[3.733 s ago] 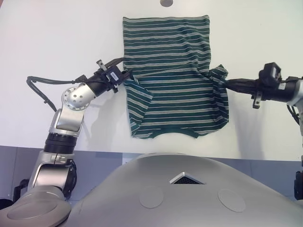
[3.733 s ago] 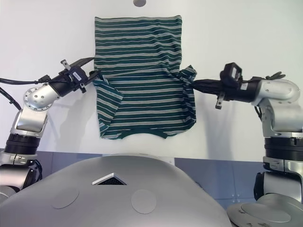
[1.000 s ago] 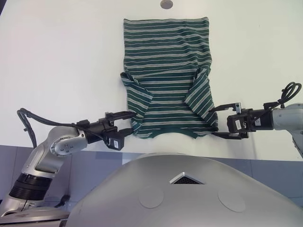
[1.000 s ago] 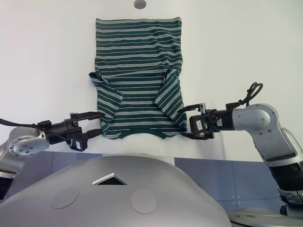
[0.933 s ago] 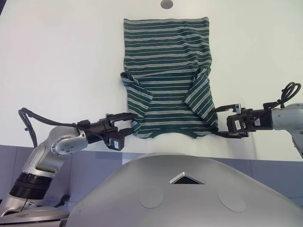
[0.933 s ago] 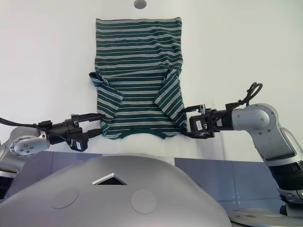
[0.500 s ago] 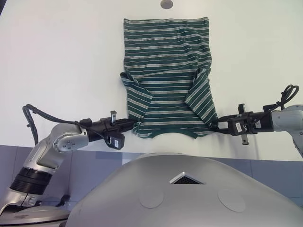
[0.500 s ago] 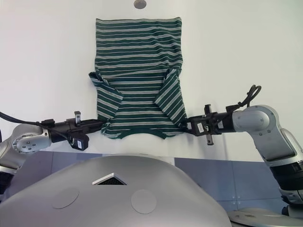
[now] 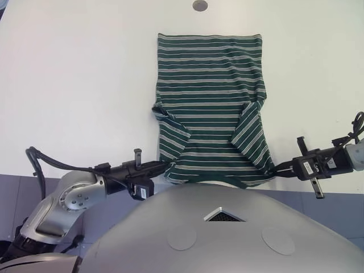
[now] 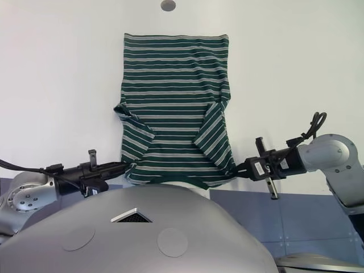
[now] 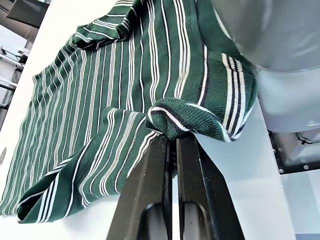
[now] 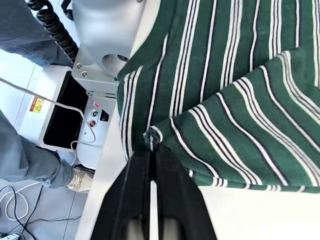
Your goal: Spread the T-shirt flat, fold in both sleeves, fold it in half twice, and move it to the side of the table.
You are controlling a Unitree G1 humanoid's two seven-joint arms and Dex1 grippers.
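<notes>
A dark green T-shirt (image 9: 210, 102) with white stripes lies flat on the white table (image 9: 79, 85), both sleeves folded in over its body and its collar end at the near edge. My left gripper (image 9: 166, 165) is shut on the shirt's near left corner (image 11: 182, 117). At the near right corner (image 12: 152, 135), my right gripper (image 9: 277, 168) is shut on the cloth as well. Both pinched corners sit at the table's front edge, clear of my torso.
A small grey round fitting (image 9: 199, 5) sits in the table beyond the shirt's far hem. Bare table (image 10: 296, 68) stretches to either side of the shirt. The floor beyond the table edge holds cables and equipment (image 12: 75, 110), seen in the right wrist view.
Both grippers went from open beside the near corners to shut on them. Since then the arms have pulled the shirt nearer, so the shirt and arms sit lower and further right.
</notes>
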